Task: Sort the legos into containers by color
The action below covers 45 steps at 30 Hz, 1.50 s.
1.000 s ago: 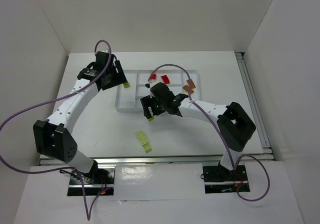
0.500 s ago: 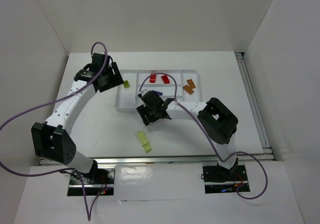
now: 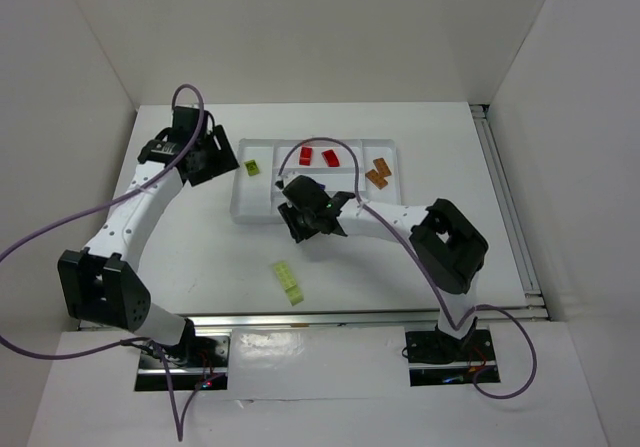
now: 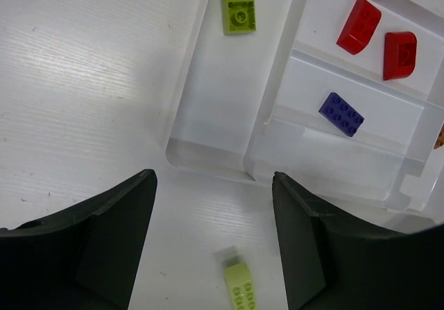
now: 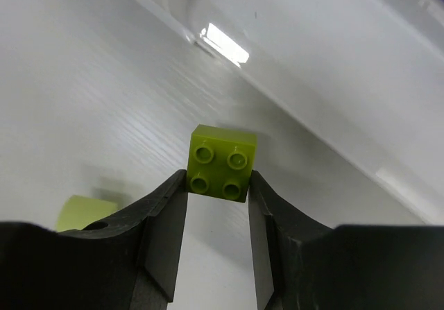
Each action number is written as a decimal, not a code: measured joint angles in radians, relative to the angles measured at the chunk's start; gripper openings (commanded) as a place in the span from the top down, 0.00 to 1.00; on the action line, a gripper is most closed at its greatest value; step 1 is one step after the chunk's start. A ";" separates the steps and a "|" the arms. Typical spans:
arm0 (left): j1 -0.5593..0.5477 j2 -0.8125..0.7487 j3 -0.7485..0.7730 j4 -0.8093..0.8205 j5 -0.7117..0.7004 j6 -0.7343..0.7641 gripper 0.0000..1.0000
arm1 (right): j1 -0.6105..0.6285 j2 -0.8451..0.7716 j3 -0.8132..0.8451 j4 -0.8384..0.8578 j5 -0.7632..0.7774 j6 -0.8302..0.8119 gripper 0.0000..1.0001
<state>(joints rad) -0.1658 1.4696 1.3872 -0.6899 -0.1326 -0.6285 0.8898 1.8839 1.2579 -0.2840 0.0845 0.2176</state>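
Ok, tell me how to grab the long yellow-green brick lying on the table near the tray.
Take the long yellow-green brick across its two long sides at mid-length, coming straight down from above. It lies flat, studs up, on the table with a shorter brick against its end, so its narrow width suits the fingers. The left gripper stands open and free.

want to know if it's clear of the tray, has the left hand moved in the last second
Yes. The left hand has drawn leftward, away from the white tray's left edge.
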 measured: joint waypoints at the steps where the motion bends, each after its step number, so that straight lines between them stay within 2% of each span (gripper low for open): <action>1: 0.009 0.000 0.000 -0.003 0.005 0.000 0.22 | 0.001 -0.016 0.014 -0.006 0.005 0.000 0.66; 6: 0.052 -0.021 0.000 -0.014 0.030 0.000 0.22 | 0.001 -0.010 0.184 0.000 0.021 -0.008 0.66; 10: 0.082 -0.064 0.000 -0.016 0.034 -0.004 0.22 | -0.010 0.097 0.386 0.028 0.024 -0.020 0.66; 16: 0.119 -0.145 -0.019 -0.038 0.031 -0.007 0.21 | -0.042 0.344 0.637 0.037 -0.003 -0.029 0.29; 19: 0.133 -0.166 -0.019 -0.058 0.024 -0.006 0.21 | -0.053 0.410 0.702 0.021 -0.008 -0.033 0.27; 22: 0.143 -0.175 -0.021 -0.068 0.019 -0.006 0.21 | -0.054 0.356 0.622 0.017 0.002 -0.033 0.32; 26: 0.146 -0.178 -0.043 -0.068 0.018 -0.006 0.21 | -0.045 0.128 0.345 0.021 0.015 -0.024 0.34; 30: 0.146 -0.177 -0.076 -0.068 0.021 -0.005 0.21 | -0.003 -0.128 0.117 0.006 0.033 0.006 0.16; 31: 0.146 -0.176 -0.081 -0.067 0.022 -0.005 0.21 | 0.019 -0.173 0.079 0.009 0.036 0.016 0.08; 33: 0.146 -0.174 -0.083 -0.065 0.023 -0.005 0.21 | 0.079 -0.243 0.012 -0.003 0.034 0.048 0.06; 39: 0.146 -0.174 -0.084 -0.053 0.023 -0.005 0.22 | 0.235 -0.245 -0.124 -0.021 -0.022 0.130 0.08; 45: 0.146 -0.174 -0.085 -0.039 0.027 -0.006 0.22 | 0.279 -0.161 -0.130 -0.043 -0.011 0.177 0.14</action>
<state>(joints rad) -0.0200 1.2961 1.3025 -0.7292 -0.1055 -0.6346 1.1687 1.7229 1.1275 -0.3267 0.0738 0.3946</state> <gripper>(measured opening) 0.782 0.867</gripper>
